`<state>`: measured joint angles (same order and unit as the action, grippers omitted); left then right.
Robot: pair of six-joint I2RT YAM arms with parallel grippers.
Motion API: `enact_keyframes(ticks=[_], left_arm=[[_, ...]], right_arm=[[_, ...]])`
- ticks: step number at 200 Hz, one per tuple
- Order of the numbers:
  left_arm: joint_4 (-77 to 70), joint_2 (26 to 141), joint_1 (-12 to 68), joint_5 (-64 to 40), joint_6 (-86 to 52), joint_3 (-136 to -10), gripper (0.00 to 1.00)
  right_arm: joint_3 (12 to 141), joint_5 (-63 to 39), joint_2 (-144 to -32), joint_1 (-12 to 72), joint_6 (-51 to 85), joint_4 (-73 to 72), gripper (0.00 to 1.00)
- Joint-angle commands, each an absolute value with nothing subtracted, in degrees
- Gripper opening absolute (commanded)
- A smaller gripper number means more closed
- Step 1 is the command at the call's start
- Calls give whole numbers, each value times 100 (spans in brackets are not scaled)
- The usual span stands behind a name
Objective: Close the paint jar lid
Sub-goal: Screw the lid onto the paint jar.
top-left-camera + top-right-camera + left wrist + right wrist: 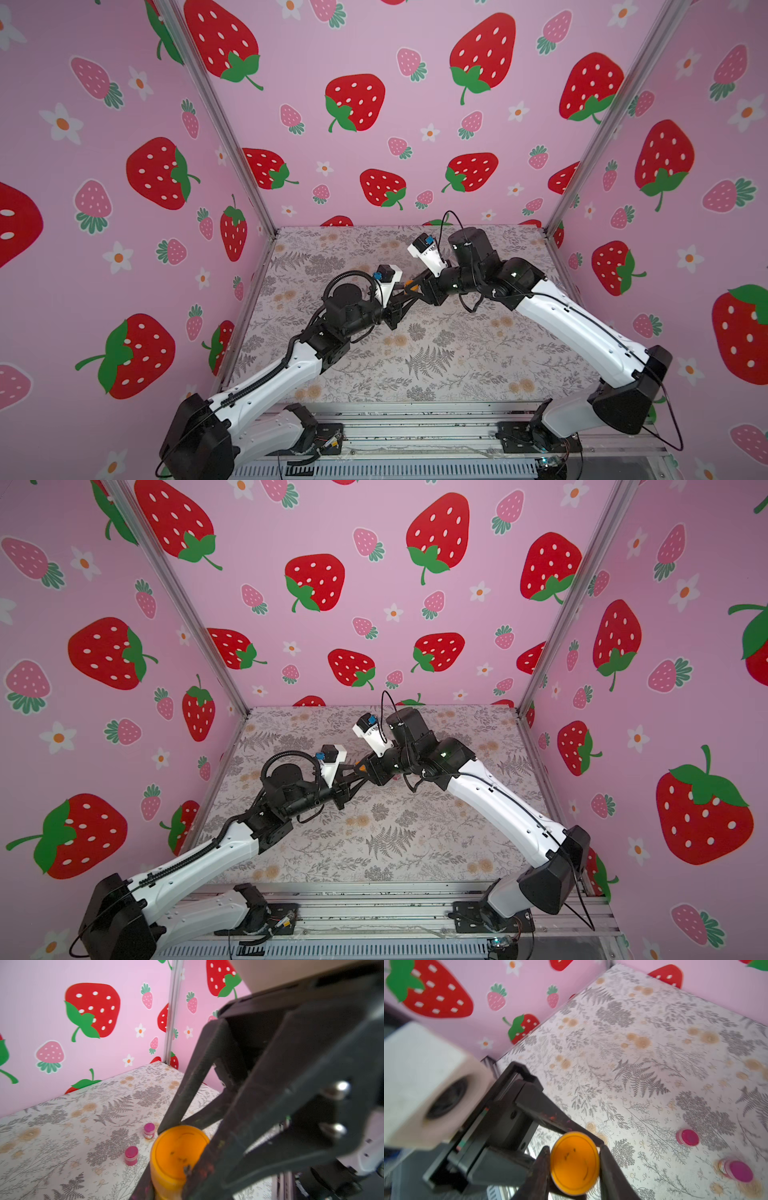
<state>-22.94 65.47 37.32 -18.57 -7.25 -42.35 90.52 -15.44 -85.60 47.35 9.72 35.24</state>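
An orange paint jar (166, 1182) with its orange lid (178, 1155) on top is held in the air over the middle of the table, showing as a small orange spot in both top views (409, 284) (360, 766). My left gripper (170, 1186) is shut on the jar's body. Its far finger is hidden behind the right gripper. My right gripper (574, 1160) comes in from the opposite side. Its fingers (542, 1167) press on both sides of the lid (574, 1162). The two grippers meet tip to tip (413, 289).
Two small pink paint jars with pink lids stand on the floral table (654, 1053) below: one (688, 1137) (149, 1130) and another (737, 1171) (131, 1155). Pink strawberry walls (374, 124) enclose the back and both sides.
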Motion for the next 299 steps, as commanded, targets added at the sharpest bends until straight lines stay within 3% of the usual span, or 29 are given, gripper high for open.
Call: enact_keyframes(ticks=[1, 34, 72, 107, 134, 222, 299], left_arm=[[-3201, 6827, 3798, -1490, -648, -4852, 0], [-2936, 6707, 3805, -1989, -715, -4775, 0], [-2497, 6138, 3802, -2851, -898, -4360, 0], [-2022, 5756, 3817, -3760, -1046, -4337, 0], [-1658, 5541, 3914, -3824, -952, -4334, 0], [-1659, 5464, 4004, -3617, -905, -4333, 0], [-1638, 5533, 4016, -3646, -862, -4395, 0]], right_arm=[[8969, -1276, -8648, 5153, 2055, 2740, 42], [9392, -806, -8191, 5017, 1935, 3708, 73], [9966, -1819, -7763, 4152, 1394, 4918, 83], [10562, -2964, -8039, 3955, -281, 5866, 83], [10881, -3410, -8347, 3955, -1052, 6219, 80], [10323, -3903, -8415, 4261, -949, 5643, 72], [10243, -3998, -8426, 4307, -1002, 5677, 54]])
